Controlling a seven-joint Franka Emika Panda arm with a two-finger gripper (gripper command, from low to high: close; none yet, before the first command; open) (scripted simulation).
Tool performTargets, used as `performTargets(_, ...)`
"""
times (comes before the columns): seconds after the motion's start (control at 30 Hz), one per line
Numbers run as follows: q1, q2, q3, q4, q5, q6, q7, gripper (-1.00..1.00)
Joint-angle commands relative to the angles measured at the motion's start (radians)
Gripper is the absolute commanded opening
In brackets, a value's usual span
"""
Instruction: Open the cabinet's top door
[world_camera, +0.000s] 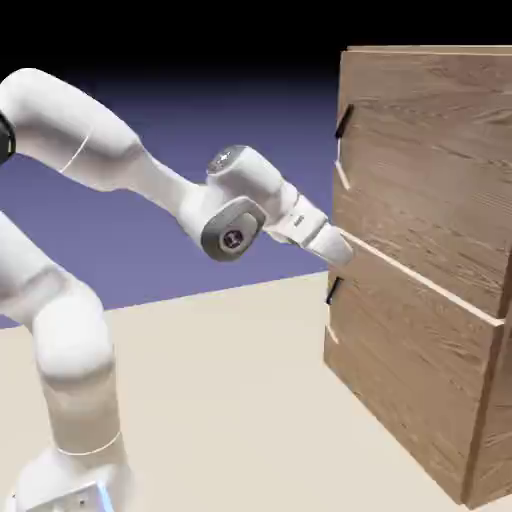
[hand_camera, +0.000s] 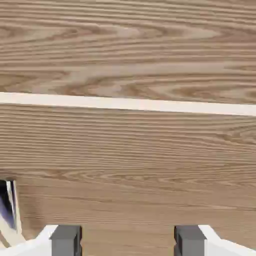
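Note:
The cabinet (world_camera: 430, 250) of brown wood grain stands at the right. Its top door (world_camera: 430, 160) lies flush and carries a short dark handle (world_camera: 343, 121) near its left edge. My gripper (world_camera: 343, 247) is well below that handle, up against the pale seam (world_camera: 420, 280) between the top door and the lower panel (world_camera: 410, 390). In the hand view wood grain fills the frame, and the seam (hand_camera: 128, 103) runs across it. The grey fingertips (hand_camera: 65, 240) stand apart with nothing between them, so my gripper (hand_camera: 127, 241) is open.
The lower panel has its own dark handle (world_camera: 333, 290) just under my hand. A dark handle piece (hand_camera: 6, 205) shows at the hand view's left edge; which one it is I cannot tell. The beige table (world_camera: 220, 400) stretches in front of the cabinet.

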Motion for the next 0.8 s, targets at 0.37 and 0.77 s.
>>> performTargets(0.37,-0.235,-0.167,0.251,0.096,0.522,-0.053,-0.269,0.0)
performTargets(0.77,-0.47,-0.335,0.502,0.192,1.044,-0.106,-0.537,0.0)
